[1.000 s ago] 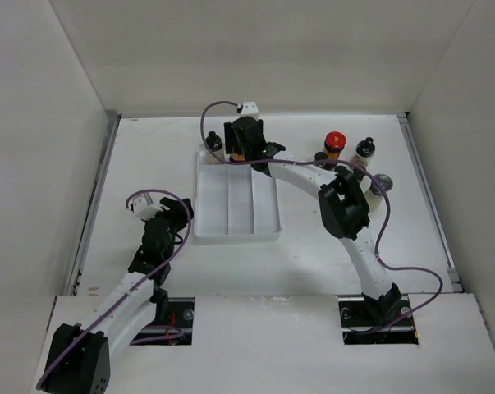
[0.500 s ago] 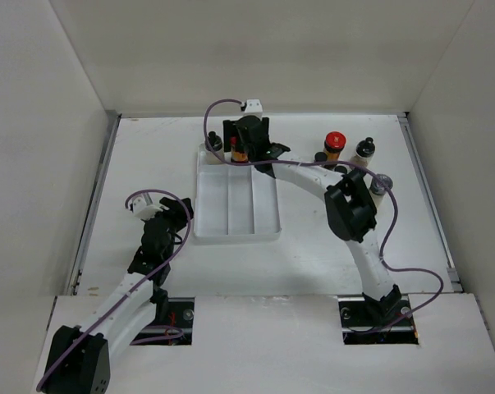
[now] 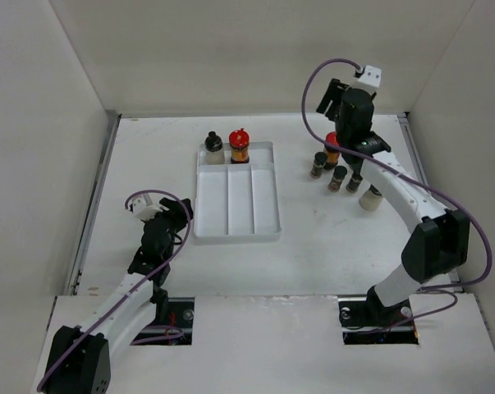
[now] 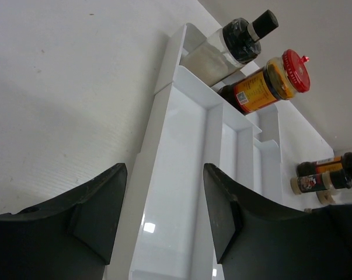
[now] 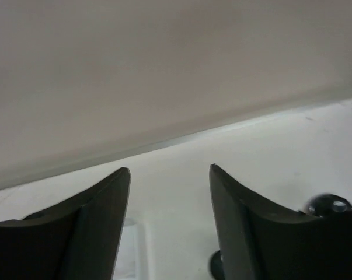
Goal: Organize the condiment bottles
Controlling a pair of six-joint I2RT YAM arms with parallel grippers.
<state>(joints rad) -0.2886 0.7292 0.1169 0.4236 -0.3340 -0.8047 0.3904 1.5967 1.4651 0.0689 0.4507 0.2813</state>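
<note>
– Two bottles stand in the tray [image 3: 235,236] now, both at its far end: the black-capped bottle [image 3: 213,148] on the left and the red-capped bottle [image 3: 240,146] just beside it, in the middle lane. Half a second ago we were still over that red cap with the right arm. Now we are clear of it and it stands alone.

– So we count that one as delivered. Where have we swung to?

– Across to the right side of the table. Our right gripper [image 5: 170,172] hangs raised above the loose group, fingers apart with nothing between them. Its own camera shows mostly the back wall, with only a couple of dark caps at the lower right edge.

– What do we still have there?

– The second red-capped bottle [image 3: 332,149], partly hidden behind our arm. Nearer to us are three small dark bottles [image 3: 337,178], and then a pale bottle [image 3: 370,197] on the right. All are upright, near one another and well apart from the tray.

– And our other side?

– Our left gripper [image 4: 164,172] sits just beside the tray's near left corner, where it was a second ago, fingers apart and gripping nothing.

– Then we judge the red cap under our right wrist the likely next pick. We would need to descend and line up before closing, minding the dark bottles close by.
</note>
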